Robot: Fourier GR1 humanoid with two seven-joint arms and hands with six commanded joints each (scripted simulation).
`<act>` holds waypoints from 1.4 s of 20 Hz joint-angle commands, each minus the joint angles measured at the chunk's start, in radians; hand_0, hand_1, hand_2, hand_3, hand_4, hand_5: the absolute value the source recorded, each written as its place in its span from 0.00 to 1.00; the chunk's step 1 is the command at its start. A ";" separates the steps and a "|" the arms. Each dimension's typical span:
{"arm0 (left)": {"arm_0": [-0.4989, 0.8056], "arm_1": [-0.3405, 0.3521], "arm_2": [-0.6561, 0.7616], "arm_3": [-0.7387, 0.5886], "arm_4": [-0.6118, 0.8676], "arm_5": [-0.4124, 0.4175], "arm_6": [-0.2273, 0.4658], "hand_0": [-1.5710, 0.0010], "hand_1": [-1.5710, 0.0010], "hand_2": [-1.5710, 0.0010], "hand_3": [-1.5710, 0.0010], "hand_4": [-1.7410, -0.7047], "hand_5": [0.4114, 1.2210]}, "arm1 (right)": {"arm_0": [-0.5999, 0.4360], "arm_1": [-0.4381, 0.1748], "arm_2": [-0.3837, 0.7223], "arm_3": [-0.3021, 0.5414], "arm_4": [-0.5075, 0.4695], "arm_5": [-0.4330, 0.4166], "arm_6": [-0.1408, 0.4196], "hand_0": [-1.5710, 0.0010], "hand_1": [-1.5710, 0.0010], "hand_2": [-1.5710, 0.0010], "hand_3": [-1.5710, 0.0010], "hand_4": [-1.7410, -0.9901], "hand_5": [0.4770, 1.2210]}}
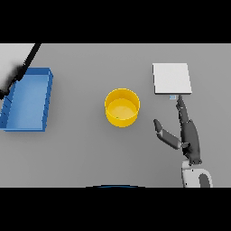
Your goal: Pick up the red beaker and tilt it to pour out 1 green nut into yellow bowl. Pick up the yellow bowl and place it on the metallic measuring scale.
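The yellow bowl [122, 107] stands upright at the table's middle; I cannot make out anything inside it. The metallic measuring scale [171, 78], a flat light square, lies at the far right. My right hand [191, 139] is to the right of the bowl and apart from it. It is open, with straight fingers [182, 109] reaching up to just below the scale's near edge and the thumb [163, 131] spread toward the bowl. No red beaker shows. A broad white limb with a dark edge [21, 71] crosses the far left corner; I cannot make out my left hand there.
A blue bin [45, 101] lies at the left edge of the table, with the white limb over its far left corner. Grey table [85, 149] surrounds the bowl.
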 commanded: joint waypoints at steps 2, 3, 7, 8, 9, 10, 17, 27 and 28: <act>0.039 0.044 0.107 0.035 0.120 0.053 0.023 0.00 0.00 0.01 0.13 0.01 1.00 | -0.012 0.002 -0.001 0.029 -0.005 0.006 0.000 1.00 1.00 1.00 1.00 0.69 0.15; 0.061 0.065 0.151 0.036 0.178 0.075 0.015 0.00 0.00 0.01 0.12 0.01 1.00 | -0.021 -0.001 -0.003 0.031 -0.003 0.004 -0.005 1.00 1.00 1.00 1.00 0.69 0.15; 0.212 0.161 0.278 -0.005 0.371 0.184 0.048 0.00 0.00 0.00 0.09 0.00 1.00 | -0.031 -0.001 -0.001 0.052 0.000 0.003 -0.028 1.00 1.00 1.00 1.00 0.69 0.15; 0.254 0.186 0.299 -0.043 0.410 0.214 0.103 0.00 0.00 0.00 0.10 0.00 1.00 | -0.025 -0.011 -0.001 0.048 0.006 0.005 -0.045 1.00 1.00 1.00 1.00 0.69 0.15; 0.311 0.210 0.324 -0.087 0.454 0.256 0.125 0.00 0.00 0.00 0.10 0.00 1.00 | -0.026 -0.017 -0.005 0.049 -0.003 0.014 -0.043 1.00 1.00 1.00 1.00 0.70 0.16; 0.371 0.229 0.350 -0.141 0.504 0.296 0.164 0.00 0.00 0.00 0.09 0.00 1.00 | -0.025 -0.017 0.000 0.041 0.000 0.014 -0.038 1.00 1.00 1.00 1.00 0.70 0.16; 0.765 0.326 0.387 -0.519 0.694 0.544 0.433 0.00 0.00 0.00 0.08 0.00 1.00 | -0.023 -0.041 0.009 0.038 0.025 0.023 -0.014 1.00 1.00 1.00 1.00 0.71 0.24; 1.018 0.344 0.333 -0.710 0.788 0.729 0.506 0.00 0.00 0.00 0.03 0.00 0.93 | -0.029 -0.044 0.007 0.053 0.024 0.023 -0.037 1.00 1.00 1.00 1.00 0.70 0.25; 1.024 0.339 0.324 -0.707 0.793 0.742 0.513 0.00 0.00 0.00 0.02 0.00 0.87 | -0.030 -0.037 0.015 0.051 0.035 0.017 -0.032 1.00 1.00 1.00 1.00 0.71 0.25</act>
